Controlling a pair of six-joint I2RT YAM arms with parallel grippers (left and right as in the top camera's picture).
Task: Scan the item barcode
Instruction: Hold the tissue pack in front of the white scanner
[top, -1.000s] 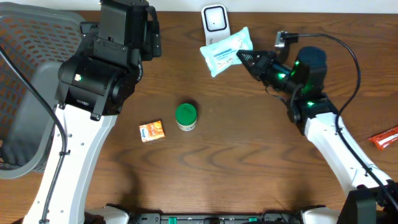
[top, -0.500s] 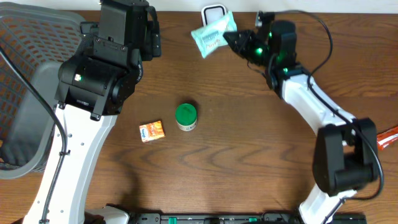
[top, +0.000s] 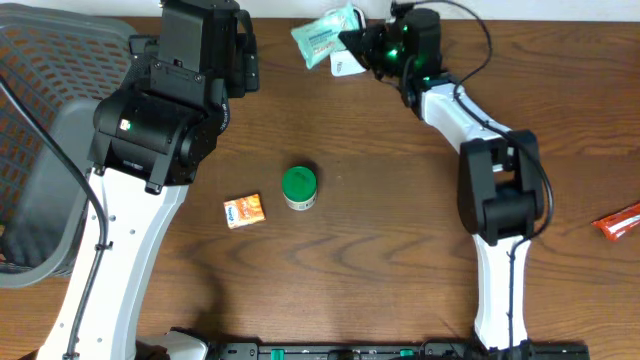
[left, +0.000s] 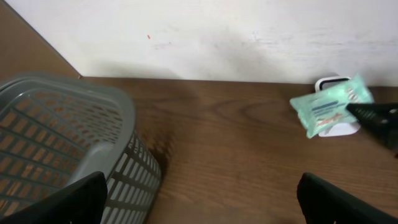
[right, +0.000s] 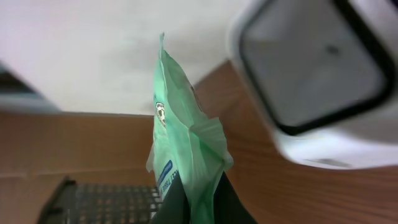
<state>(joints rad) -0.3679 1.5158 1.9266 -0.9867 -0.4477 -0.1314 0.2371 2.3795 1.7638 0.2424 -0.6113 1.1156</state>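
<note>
Shifted since the prior views: right hand (top: 352, 42) and its pouch (top: 322, 35), carried leftward along the far edge of the worktop (top: 400, 250), now past the scanner (top: 347, 66) and covering its upper left corner from overhead. Right hand: clamped tight on one end of the pouch, which sticks out to the left, tilted and clear of the worktop. Pouch: pale green, soft, printed label; in the left wrist view it (left: 329, 111) hangs just before the white scanner (left: 339, 127), overlapping its top. Right wrist view: pouch (right: 183, 155) edge-on, pinched at the bottom of the frame, scanner window (right: 317, 68) dark, to its right. Left hand (left: 199, 205): spread wide, holding nothing, raised over the far left of the worktop beside the grey basket (left: 68, 143). Other stock on the worktop: green-lidded jar (top: 299, 187), centre; orange packet (top: 244, 210) just left of it, apart; red wrapper (top: 618, 220) at the right edge.
</note>
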